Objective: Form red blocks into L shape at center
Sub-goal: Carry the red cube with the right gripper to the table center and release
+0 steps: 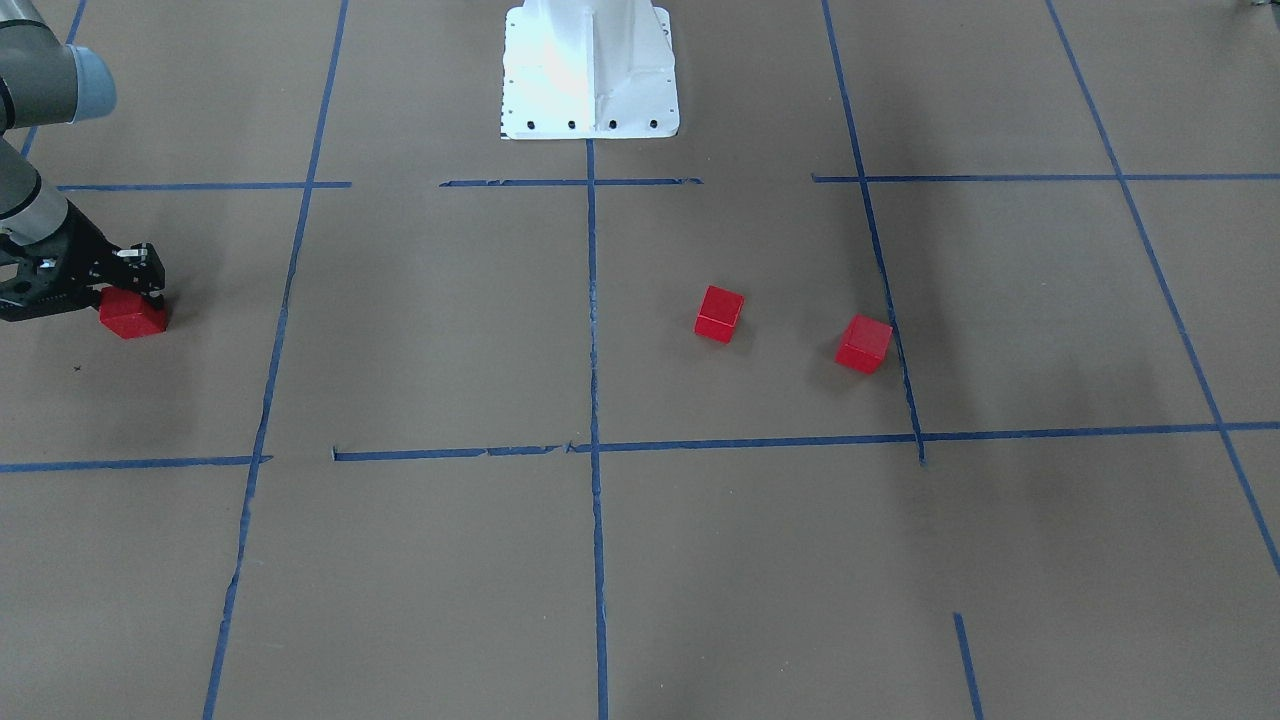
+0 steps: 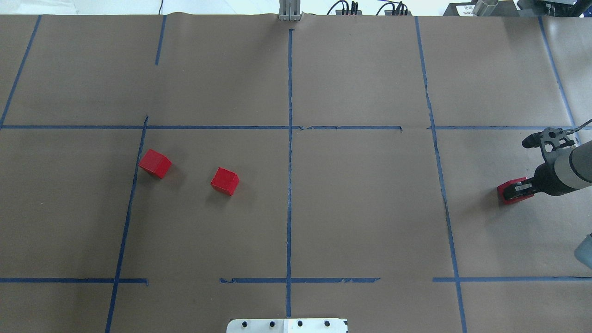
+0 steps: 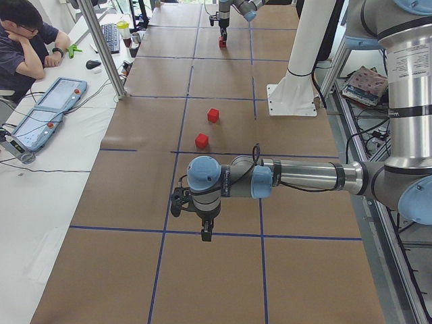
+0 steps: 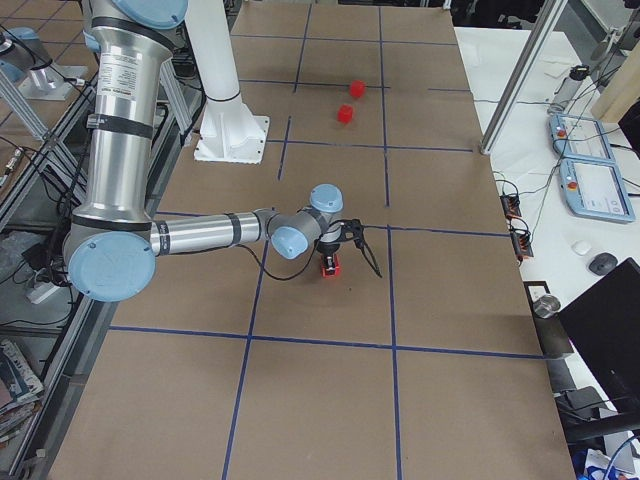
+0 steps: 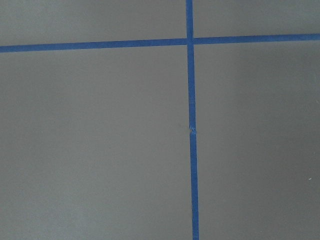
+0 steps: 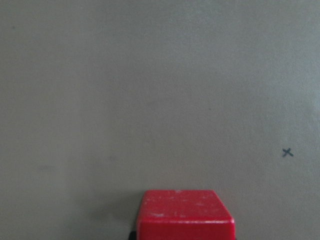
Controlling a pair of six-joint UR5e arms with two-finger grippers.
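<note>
The right gripper [image 2: 514, 189] is pinched on one block [image 2: 504, 190], in the outer square on the robot's right, past the blue tape [image 2: 439, 185] that bounds the inner squares and well apart from the center [image 2: 289, 208]. In the front view this gripped block [image 1: 130, 318] sits at paper level with the dark fingers [image 1: 152, 290] down on its top edges. The overhead view shows one finger lying across it, so only strips of red show either side. The right wrist view cuts the block [image 6: 185, 215] off at the bottom edge, giving just its top face and a sliver of the front, with a dark bit of finger at its lower left corner and a small pen cross [image 6: 287, 152] off to the side. The other two lie loose in the inner square on the robot's left. The edge block [image 2: 155, 163] is just beside that square's outer tape line and turned askew. The inner block [image 2: 225, 181] is nearer the center yet clear of the middle line. The left gripper [image 3: 206, 234] shows only in the left side view, small and pointing down by a tape crossing, so whether it is spread or closed cannot be told. Its wrist camera shows only paper and crossed tape. The white base [image 1: 590, 70] is cut off by the frame's edge.
</note>
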